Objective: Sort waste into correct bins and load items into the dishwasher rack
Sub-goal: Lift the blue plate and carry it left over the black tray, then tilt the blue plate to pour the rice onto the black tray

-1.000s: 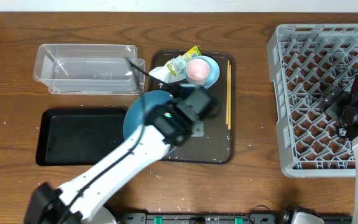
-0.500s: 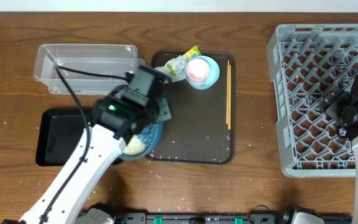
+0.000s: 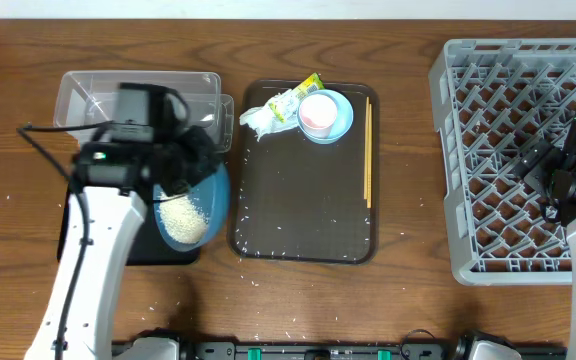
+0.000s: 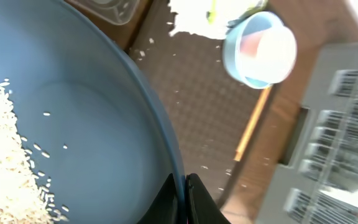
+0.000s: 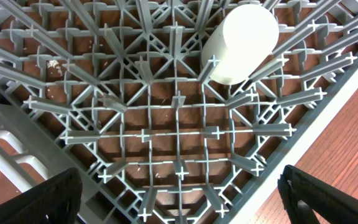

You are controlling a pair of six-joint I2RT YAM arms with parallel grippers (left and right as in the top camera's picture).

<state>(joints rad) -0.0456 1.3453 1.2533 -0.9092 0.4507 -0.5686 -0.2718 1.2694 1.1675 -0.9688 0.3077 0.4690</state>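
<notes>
Overhead: blue dish [image 3: 196, 200] carrying rice [image 3: 183, 218], tilted over the black tray [image 3: 146, 248] near the left edge of the desk [image 3: 408, 295]. Clear tub [image 3: 193, 85] just beside. Rack [image 3: 498, 150] at the right edge.

Left wrist: left tool [image 4: 184, 194] pinched narrow on the dish rim.

Right wrist: right tool [image 5: 179, 186] spread wide, empty, above the rack. White cup [image 5: 241, 43] stands inside.

The brown wooden tabletop [image 3: 408, 100] carries four large things. At its far left lies a clear plastic tub [image 3: 78, 120]. Just in front of the tub, toward the near edge, sits a shallow black tray [image 3: 143, 250]. A dark brown serving tray [image 3: 303, 200] lies in the middle of the tabletop, just beside both. A grey lattice rack [image 3: 451, 200] fills the right end and reaches the right edge. A few white rice grains [image 3: 258, 282] are scattered on the wood near the front edge.
</notes>
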